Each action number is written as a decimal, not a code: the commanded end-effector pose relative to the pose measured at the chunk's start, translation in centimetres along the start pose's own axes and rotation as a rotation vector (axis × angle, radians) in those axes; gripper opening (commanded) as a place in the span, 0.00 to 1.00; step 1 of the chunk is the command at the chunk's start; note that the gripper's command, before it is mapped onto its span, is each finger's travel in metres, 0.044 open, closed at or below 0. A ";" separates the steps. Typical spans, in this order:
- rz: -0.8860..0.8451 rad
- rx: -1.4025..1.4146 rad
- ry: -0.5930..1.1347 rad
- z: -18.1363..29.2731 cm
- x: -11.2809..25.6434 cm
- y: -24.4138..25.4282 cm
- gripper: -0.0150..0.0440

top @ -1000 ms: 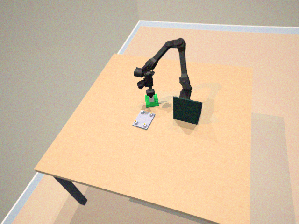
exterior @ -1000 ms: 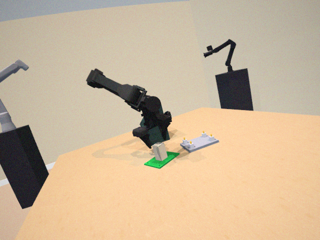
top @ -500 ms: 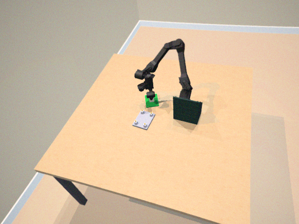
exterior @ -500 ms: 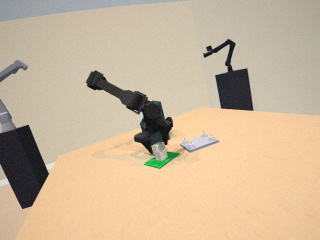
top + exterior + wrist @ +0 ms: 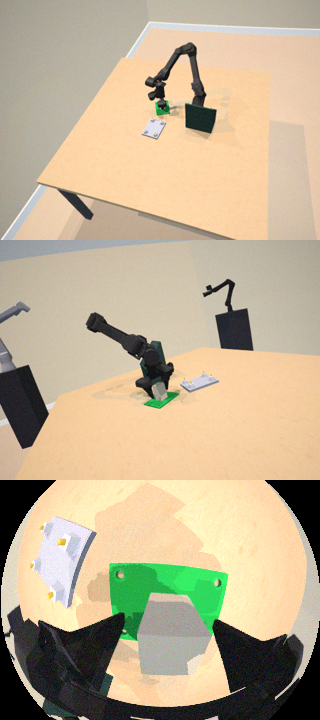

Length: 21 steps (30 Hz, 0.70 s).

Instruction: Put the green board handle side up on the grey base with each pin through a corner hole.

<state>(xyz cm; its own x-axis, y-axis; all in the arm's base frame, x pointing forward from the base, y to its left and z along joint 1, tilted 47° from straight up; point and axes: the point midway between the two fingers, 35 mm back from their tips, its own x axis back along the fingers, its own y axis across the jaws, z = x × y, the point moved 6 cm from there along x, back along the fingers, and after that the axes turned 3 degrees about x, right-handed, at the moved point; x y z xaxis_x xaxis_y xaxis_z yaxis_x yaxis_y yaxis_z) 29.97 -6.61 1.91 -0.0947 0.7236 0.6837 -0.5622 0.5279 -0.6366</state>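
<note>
The open hand straddles the square handle of the green board, which lies flat beneath it on the worktop.

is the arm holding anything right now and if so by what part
Nothing is held: the gripper is open, its fingers standing on either side of the green board's square handle.
</note>
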 end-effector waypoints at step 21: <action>-0.005 0.009 0.003 0.0 0.3 0.2 0.25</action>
<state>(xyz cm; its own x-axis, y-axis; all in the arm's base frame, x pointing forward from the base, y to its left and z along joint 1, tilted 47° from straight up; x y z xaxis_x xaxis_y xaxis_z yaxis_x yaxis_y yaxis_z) 29.80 -6.61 1.68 -0.0865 0.7235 0.6849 -0.5729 0.5263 -0.6284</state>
